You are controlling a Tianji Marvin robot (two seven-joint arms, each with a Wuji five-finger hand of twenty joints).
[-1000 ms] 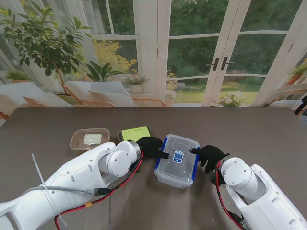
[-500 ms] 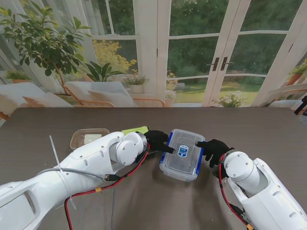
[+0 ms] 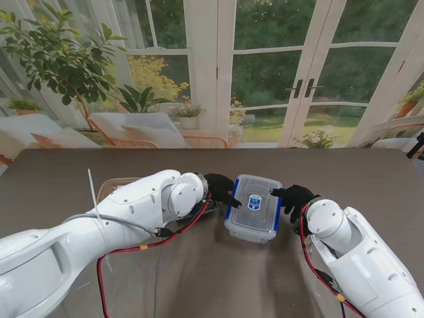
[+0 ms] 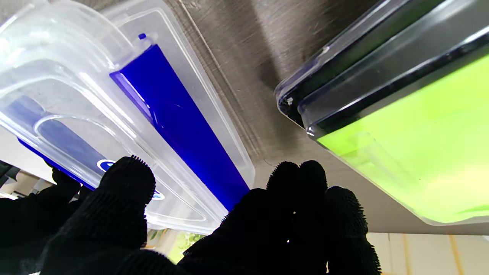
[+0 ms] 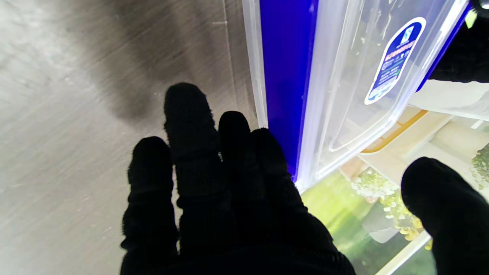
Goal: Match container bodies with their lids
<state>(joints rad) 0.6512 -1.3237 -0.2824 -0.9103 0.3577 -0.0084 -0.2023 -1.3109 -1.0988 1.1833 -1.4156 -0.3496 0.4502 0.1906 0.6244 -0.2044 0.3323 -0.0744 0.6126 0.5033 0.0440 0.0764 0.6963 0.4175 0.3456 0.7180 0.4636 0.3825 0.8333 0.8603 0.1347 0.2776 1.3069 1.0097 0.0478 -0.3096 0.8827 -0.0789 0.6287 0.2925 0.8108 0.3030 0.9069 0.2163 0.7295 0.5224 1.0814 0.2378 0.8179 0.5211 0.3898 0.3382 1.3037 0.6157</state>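
- Glazed doors and garden greenery stand behind a dark wood-grain table [image 3: 371, 179] that carries the work.
- Clear box with blue clips [image 3: 254, 208], lid already seated, sits at mid-table between both hands.
- Left hand [image 3: 222, 190] grips the box's left side: thumb on the lid, fingers [image 4: 301, 191] down along the blue clip.
- Right hand [image 3: 295, 199] holds the opposite side likewise, thumb over the lid and fingers [image 5: 229, 152] at the blue clip; the two-sided hold appears meant to steady or carry the box.
- Green-lidded container [image 4: 412, 126] lies just beside the left hand, largely hidden by the arm in the stand view.
- Shallow clear tray [image 3: 112, 189] lies farther left, mostly covered; its lid state cannot be judged.
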